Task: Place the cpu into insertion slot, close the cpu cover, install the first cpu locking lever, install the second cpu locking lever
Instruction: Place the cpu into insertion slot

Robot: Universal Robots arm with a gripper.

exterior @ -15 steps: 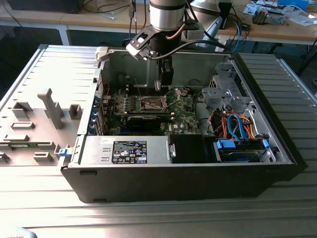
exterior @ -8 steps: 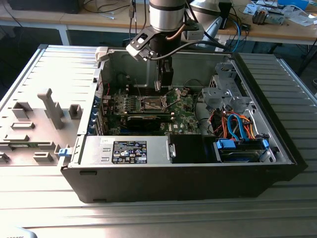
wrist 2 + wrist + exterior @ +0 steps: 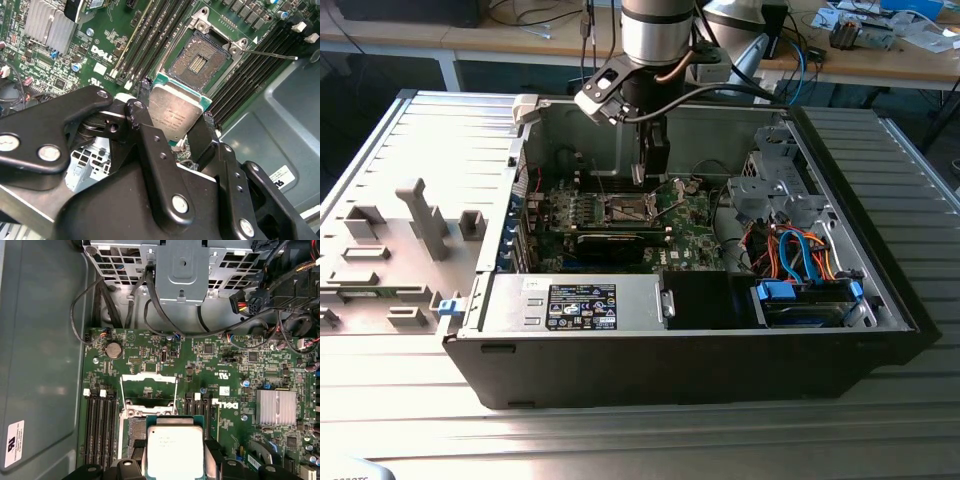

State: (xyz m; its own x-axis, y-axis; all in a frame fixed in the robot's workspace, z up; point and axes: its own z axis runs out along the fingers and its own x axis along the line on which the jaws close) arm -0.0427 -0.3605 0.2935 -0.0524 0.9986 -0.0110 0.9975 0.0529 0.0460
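The black 2-fingered gripper is clenched on the small flat square cpu with the silvery-beige metal top, pinching 2 opposite edges. The chip hangs close above the square dark-centred, silver-rimmed insertion slot, mid-board near the case's far wall, and is not yet seated. The thin silver windowed cpu cover stands open beside it. The chip looks light, stiff and delicate underneath, so the edges are the safe hold.
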